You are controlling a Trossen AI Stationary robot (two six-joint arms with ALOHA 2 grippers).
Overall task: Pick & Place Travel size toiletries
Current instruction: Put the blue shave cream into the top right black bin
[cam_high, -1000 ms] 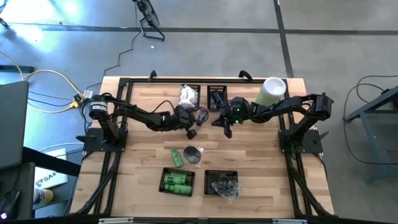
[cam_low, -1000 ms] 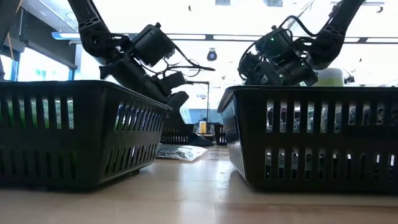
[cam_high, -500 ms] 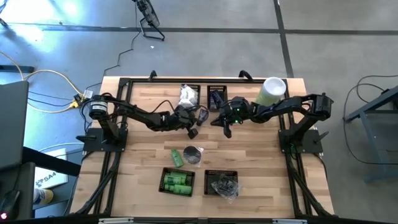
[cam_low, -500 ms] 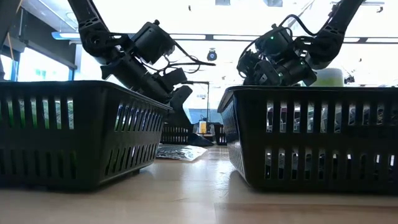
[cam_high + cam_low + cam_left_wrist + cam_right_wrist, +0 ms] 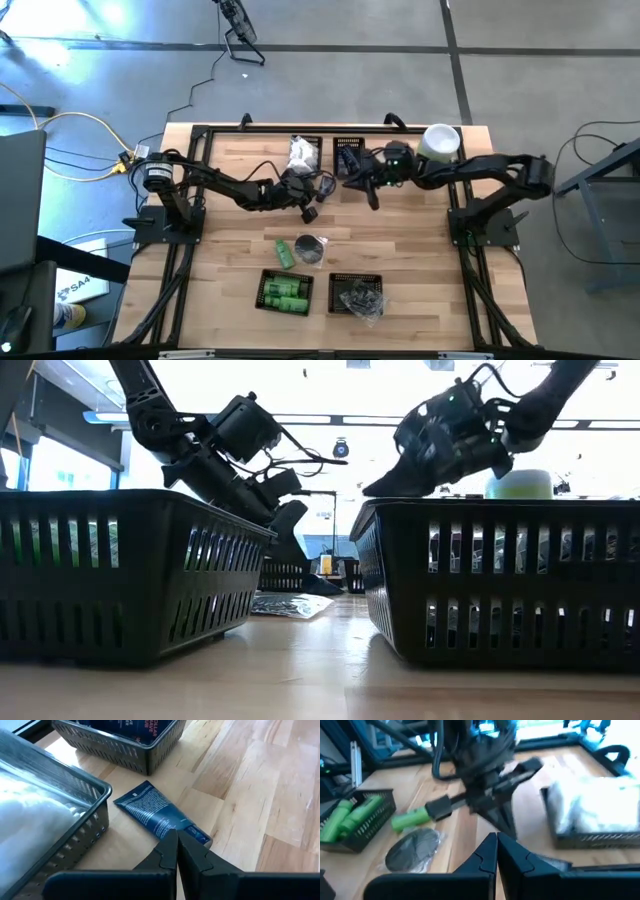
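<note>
**Asker:** Pale wooden planks make up the table [image 5: 420, 250], set on a grey concrete floor. What is each gripper doing on it?

**Describer:** Start at the left gripper [image 5: 176, 851]. Its two dark fingers are pressed fully together and grip nothing. Their tips hover just above the cap end of a dark blue printed tube [image 5: 159, 816], which lies flat on the wood. Just beside that tube is a black plastic basket holding white crinkly packets [image 5: 37, 827]; a second dark plastic basket of blue-labelled items [image 5: 125, 742] sits a little farther off.

**Asker:** And the other arm?

**Describer:** The right gripper [image 5: 496, 851] is also closed and empty, raised near the back of the table beside a tall pale-green cylinder with a white lid [image 5: 437, 145]. Nearer the front, a loose bright green tube [image 5: 284, 252] and a grey disc [image 5: 311, 248] lie on the wood. In front of them sit a black basket of green tubes [image 5: 285, 292] and a black basket of dark wrapped pieces [image 5: 357, 296].

**Asker:** How should the pick go?

**Describer:** My judgement: the blue tube looks like the left arm's target. The fingers should part first, straddle the tube across its narrow width, descend until nearly touching the wood, then close gently, since a soft tube may squash or slip.
</note>
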